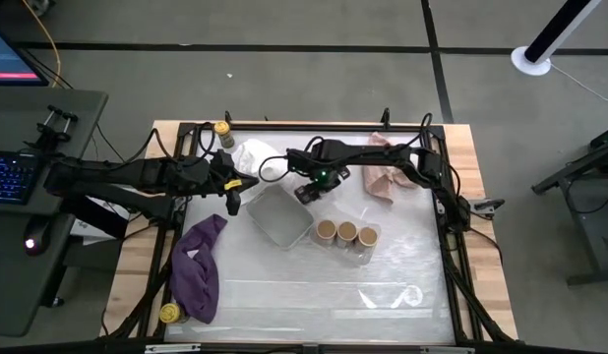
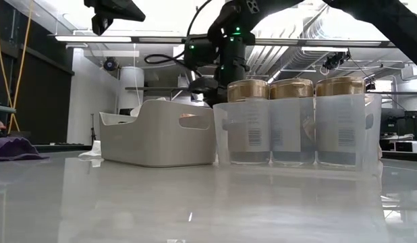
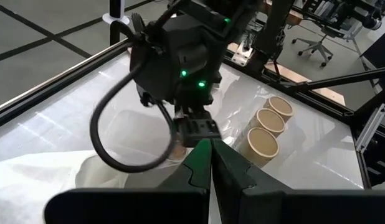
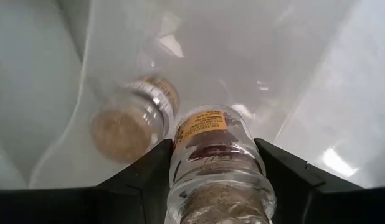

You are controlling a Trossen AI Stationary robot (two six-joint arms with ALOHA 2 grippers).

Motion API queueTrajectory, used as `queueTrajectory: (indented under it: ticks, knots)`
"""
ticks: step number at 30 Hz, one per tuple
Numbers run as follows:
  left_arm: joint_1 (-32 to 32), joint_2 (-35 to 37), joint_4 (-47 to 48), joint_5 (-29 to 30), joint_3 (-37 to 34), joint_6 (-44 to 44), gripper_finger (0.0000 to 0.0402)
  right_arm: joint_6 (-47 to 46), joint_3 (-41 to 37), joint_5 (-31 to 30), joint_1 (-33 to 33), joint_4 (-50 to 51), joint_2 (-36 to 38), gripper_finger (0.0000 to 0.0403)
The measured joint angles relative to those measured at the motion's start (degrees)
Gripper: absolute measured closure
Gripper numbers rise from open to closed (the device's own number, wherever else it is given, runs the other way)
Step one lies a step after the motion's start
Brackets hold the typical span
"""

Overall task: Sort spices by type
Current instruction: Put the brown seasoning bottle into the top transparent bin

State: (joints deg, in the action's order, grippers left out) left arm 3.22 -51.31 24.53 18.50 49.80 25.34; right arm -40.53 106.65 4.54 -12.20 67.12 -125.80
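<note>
Three tan-topped jars (image 1: pixel 346 232) stand in a row near the table's middle. Just beyond, the right gripper (image 1: pixel 309 192) is clamped on a tiny brownish jar (image 4: pixel 216 163) above a clear bin (image 1: pixel 277 216), beside another tiny jar (image 4: pixel 133 118). On the left, the left gripper (image 1: pixel 233 202) hovers, fingers together.

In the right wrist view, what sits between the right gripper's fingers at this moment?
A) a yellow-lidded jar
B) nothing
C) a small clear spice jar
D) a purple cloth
C: the right gripper has its two dark fingers on either side of a small clear spice jar, with a second small jar lying in a clear bin just beyond it.
</note>
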Motion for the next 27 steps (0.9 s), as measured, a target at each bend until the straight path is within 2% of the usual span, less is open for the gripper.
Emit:
queueTrajectory:
  ticks: [3,7,27]
  knots:
    - [0.00,0.00,0.07,-0.02,0.00,-0.02,0.0402,-7.51,0.00,-0.13,-0.25,-0.30,0.00,0.0206]
    - [-0.02,0.00,0.15,-0.03,0.00,-0.59,0.0402,-9.96,0.00,-0.55,-0.08,-1.12,0.00,0.0206]
    - [-0.02,0.00,0.46,-0.09,0.00,-2.03,0.0401,-9.54,0.02,-1.03,0.32,-3.15,0.00,0.0205]
